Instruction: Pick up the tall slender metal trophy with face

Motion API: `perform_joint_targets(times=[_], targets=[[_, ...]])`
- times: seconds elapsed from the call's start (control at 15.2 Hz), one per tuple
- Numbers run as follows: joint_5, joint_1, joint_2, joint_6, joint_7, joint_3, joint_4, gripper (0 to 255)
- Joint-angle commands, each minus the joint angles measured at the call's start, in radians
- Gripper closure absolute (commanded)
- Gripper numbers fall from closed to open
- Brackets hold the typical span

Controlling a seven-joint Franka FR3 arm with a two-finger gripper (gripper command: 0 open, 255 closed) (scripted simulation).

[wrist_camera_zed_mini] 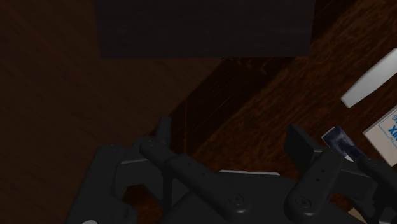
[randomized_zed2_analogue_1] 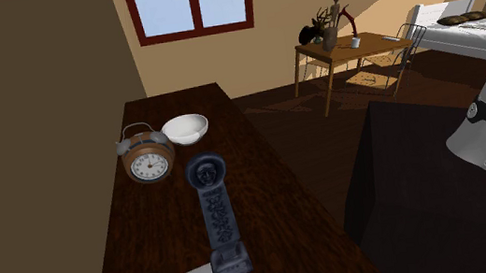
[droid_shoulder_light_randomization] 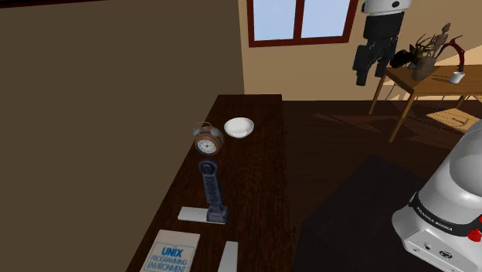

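One trophy (droid_shoulder_light_randomization: 210, 191) upright on table (droid_shoulder_light_randomization: 259, 174), well apart from hand (droid_shoulder_light_randomization: 371, 72) w/ fingers spread.

You had a dark wooden table (droid_shoulder_light_randomization: 255, 154), its grain plain and faintly glossy. On it the trophy (droid_shoulder_light_randomization: 211, 189) looked like dull blue-grey metal, embossed along its shaft. Beyond the trophy, the bowl (droid_shoulder_light_randomization: 239, 127) was smooth glossy white and the alarm clock (droid_shoulder_light_randomization: 207, 141) coppery with grey metal bells. Your gripper (wrist_camera_zed_mini: 230, 133) was matt black.
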Motion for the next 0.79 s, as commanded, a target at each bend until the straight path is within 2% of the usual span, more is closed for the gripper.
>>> perform_joint_targets(times=[0.0, 0.73], targets=[[0.0, 0.0, 0.0, 0.0, 0.0, 0.0, 0.0, 0], [0.075, 0.101, 0.364, 0.187, 0.02, 0.114, 0.137, 0]])
